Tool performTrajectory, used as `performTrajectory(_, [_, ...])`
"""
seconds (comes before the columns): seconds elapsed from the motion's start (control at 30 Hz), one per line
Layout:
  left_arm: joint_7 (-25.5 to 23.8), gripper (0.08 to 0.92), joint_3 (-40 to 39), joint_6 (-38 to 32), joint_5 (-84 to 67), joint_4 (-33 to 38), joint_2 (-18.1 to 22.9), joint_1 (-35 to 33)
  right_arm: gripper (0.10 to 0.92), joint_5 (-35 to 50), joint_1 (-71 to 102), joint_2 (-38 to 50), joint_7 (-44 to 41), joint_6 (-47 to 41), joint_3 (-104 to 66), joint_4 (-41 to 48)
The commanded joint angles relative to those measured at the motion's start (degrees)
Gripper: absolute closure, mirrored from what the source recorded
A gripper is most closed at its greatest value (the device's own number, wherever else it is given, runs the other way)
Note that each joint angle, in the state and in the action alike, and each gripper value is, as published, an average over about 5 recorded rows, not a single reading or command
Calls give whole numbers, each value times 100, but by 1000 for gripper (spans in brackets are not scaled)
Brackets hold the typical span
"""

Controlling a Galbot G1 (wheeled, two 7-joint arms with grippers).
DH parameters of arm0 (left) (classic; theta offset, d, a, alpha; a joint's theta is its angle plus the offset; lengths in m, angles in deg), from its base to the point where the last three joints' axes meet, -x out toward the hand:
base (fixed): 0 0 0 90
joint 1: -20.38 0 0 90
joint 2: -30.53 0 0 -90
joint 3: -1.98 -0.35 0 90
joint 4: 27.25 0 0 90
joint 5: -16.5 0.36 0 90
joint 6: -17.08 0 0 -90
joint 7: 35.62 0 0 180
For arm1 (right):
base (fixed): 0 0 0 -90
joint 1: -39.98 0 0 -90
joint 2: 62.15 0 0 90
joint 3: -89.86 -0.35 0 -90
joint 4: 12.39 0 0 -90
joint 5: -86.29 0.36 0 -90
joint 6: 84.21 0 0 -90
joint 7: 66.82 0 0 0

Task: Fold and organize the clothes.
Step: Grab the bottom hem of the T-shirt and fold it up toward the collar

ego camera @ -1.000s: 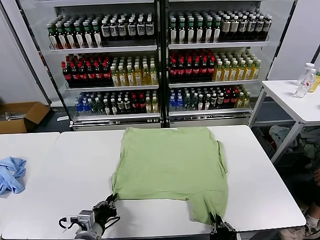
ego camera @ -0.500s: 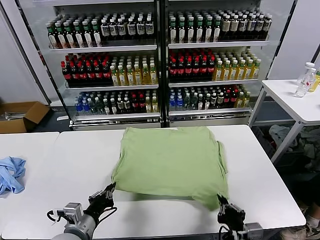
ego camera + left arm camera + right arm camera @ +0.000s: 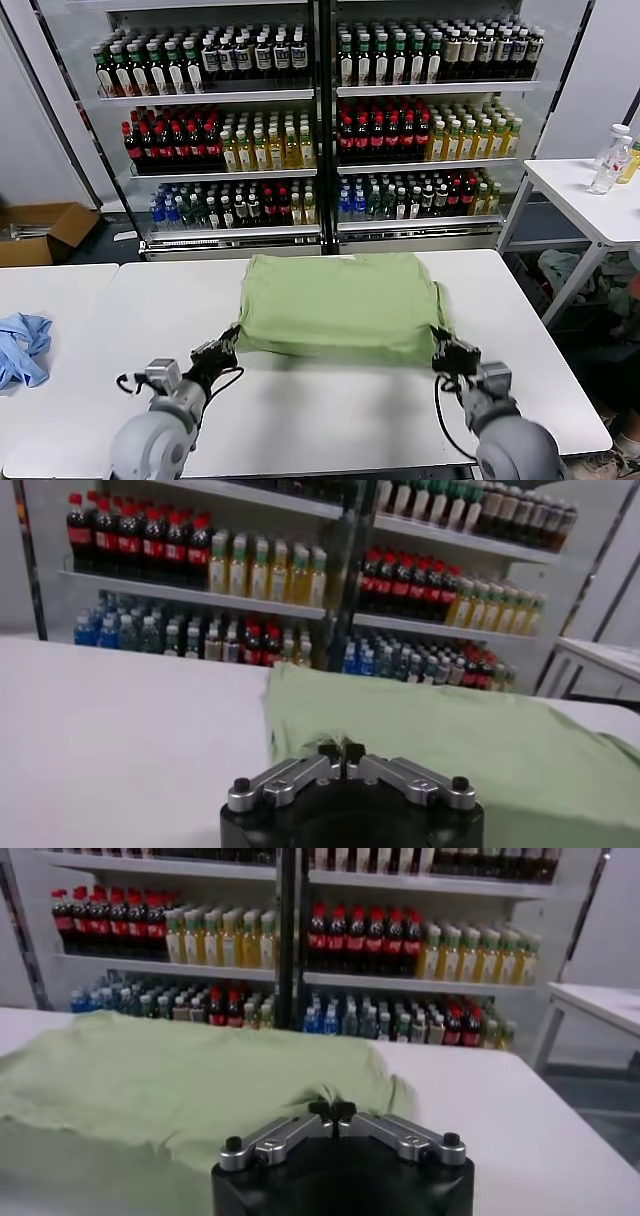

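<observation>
- Polo shirt (image 3: 335, 305) — light green, soft cotton by the look of it; lies on the white counter (image 3: 300, 410) with its near hem carried up and over towards the collar end, so the cloth sits doubled, broad and shallow. No collar, buttons or print show from this side.
- Position: middle of the counter, far edge close to the counter's back rim, in front of the drinks cooler (image 3: 320, 120).
- Handling, as a judgement: light, limp, no stiffness of its own; it will sag between two held points and slide easily on the smooth top. Best taken at the corners of a folded edge, both plies pinched together, one corner per arm.
- Left pincer (image 3: 222, 348) — at the shirt's near left corner; in the left wrist view its tips (image 3: 340, 751) are closed together on the edge of the green cloth.
- Right pincer (image 3: 448, 352) — at the near right corner; the right wrist view shows tips (image 3: 331, 1110) likewise closed, with cloth running up to them.
- Stage, judged: first lengthwise fold in hand, not yet laid flat and released.
- Also present: a light blue garment (image 3: 20, 348) on the neighbouring counter to the left — no part of this job.
</observation>
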Motion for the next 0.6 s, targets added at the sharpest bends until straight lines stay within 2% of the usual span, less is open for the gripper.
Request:
performTrajectory(0.03, [29,916,-293,-19,407,-1325,141,1029,905,-235,-1567,67,-236,-131,766,1305])
performTrajectory(0.2, [85,878,-341,-41,575,-1302,255,971,782,-339,-826,-5,-431,92,597,732])
performTrajectory(0.37, [153,739,-146,-103,677,-564,261,332,644,-610,339,106,-381,780,18,-47])
performTrajectory(0.47, [179,652,-64,-202,803,-308,251,-135,557,-593,672,81,-253,777,-357,6])
performTrajectory(0.6, [196,540,-78,-244,923,-574,259,-302,436,-362,596,-16,-39,273,-490,452])
